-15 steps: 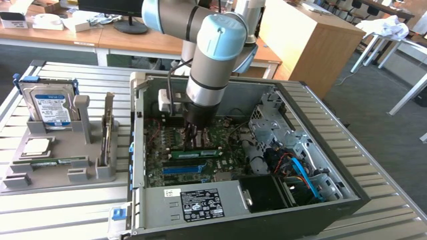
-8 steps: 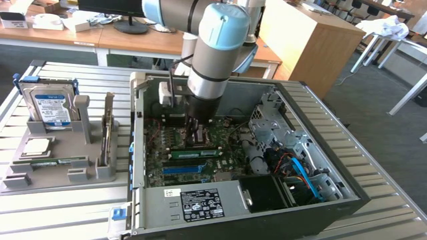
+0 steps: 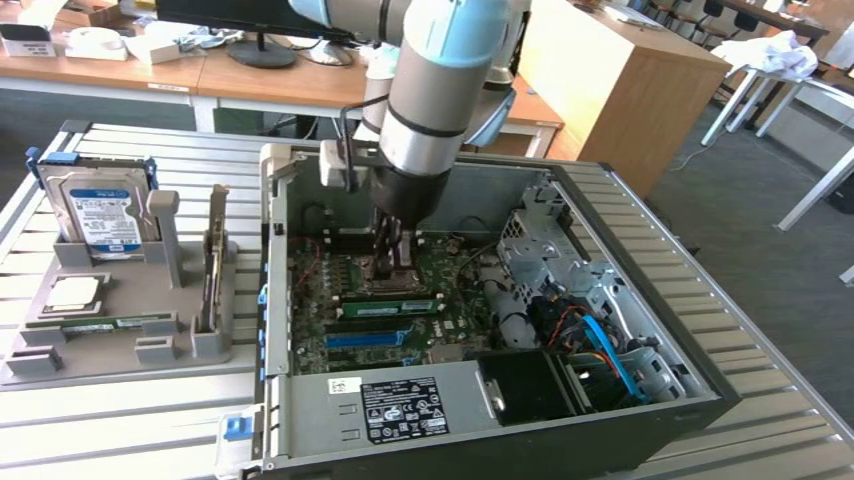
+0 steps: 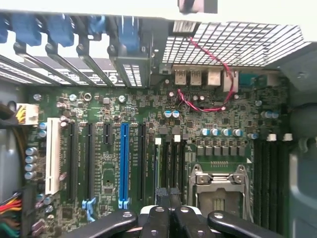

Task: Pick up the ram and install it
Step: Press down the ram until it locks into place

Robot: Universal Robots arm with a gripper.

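My gripper [image 3: 398, 268] reaches down inside the open computer case [image 3: 641, 250], just over the motherboard [image 3: 454, 310]. In the wrist view its black fingers [image 4: 162, 196] are pressed together beside the silver processor socket [image 4: 218, 191], and the gripper [image 4: 168, 194] is shut with nothing showing between the tips. One ram [image 3: 214, 258] stands on edge in the grey holder [image 3: 120, 355] at the exterior view's left. An expansion card stands upright in that holder. A green strip [image 3: 387, 306] sits across the board just in front of the gripper.
A blue-labelled hard drive [image 3: 100, 215] and a square silver chip [image 3: 74, 292] also sit in the holder. A blue slot [image 4: 124, 163], black slots [image 4: 270, 178], red wires [image 4: 208, 99] and the case's metal walls surround the gripper. Metal brackets and cables [image 3: 601, 345] fill the case's right side.
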